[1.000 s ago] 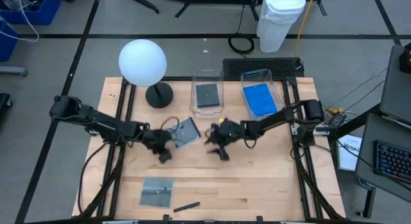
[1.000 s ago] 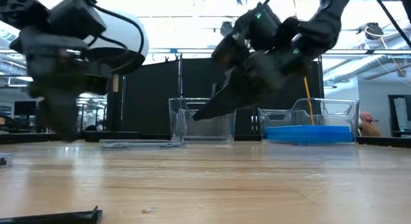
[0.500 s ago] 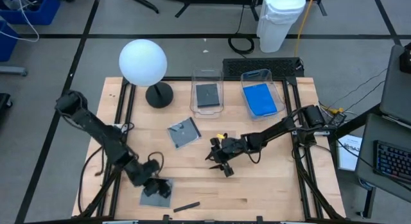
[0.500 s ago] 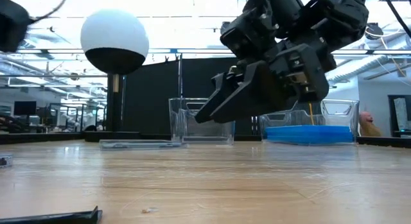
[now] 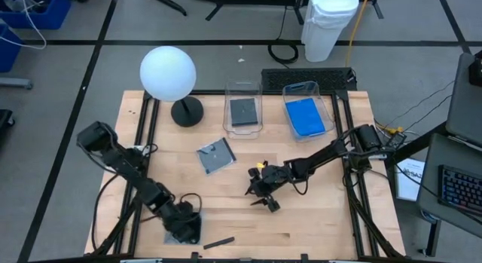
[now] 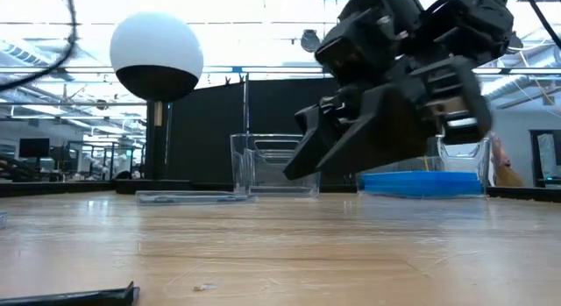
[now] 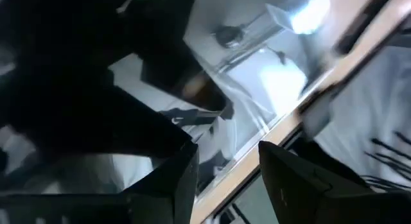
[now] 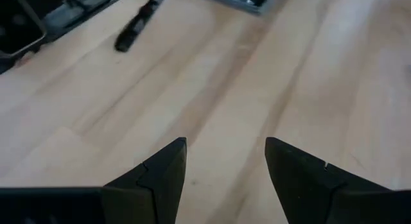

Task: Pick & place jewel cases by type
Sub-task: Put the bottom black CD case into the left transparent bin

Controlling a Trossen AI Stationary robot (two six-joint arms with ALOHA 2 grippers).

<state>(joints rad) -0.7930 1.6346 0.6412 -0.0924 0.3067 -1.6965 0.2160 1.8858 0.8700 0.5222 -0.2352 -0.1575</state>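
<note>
Since the earlier frame the left gripper [image 5: 183, 227] has travelled away from the loose grey case [image 5: 215, 155] in the middle of the worktop [image 5: 316, 218] and now sits low over another grey case [image 5: 188, 231] near the front edge, just beside the small dark stick [image 5: 218, 242]. Its jaws stand apart and hold nothing; the wrist view shows the clear face of that case between them. The right gripper [image 5: 265, 194] waits over bare wood, to the right of the loose grey case, also with its jaws apart and empty. Behind the loose grey case, one clear tub [image 5: 242, 112] already holds a dark case, and the tub to its right [image 5: 305, 114] holds blue cases [image 5: 305, 116]. I judge the step is grasping the front case. For this, the jaws should straddle one thin edge, stay level, and close gently, because such a flat case can easily slide on the wood.
</note>
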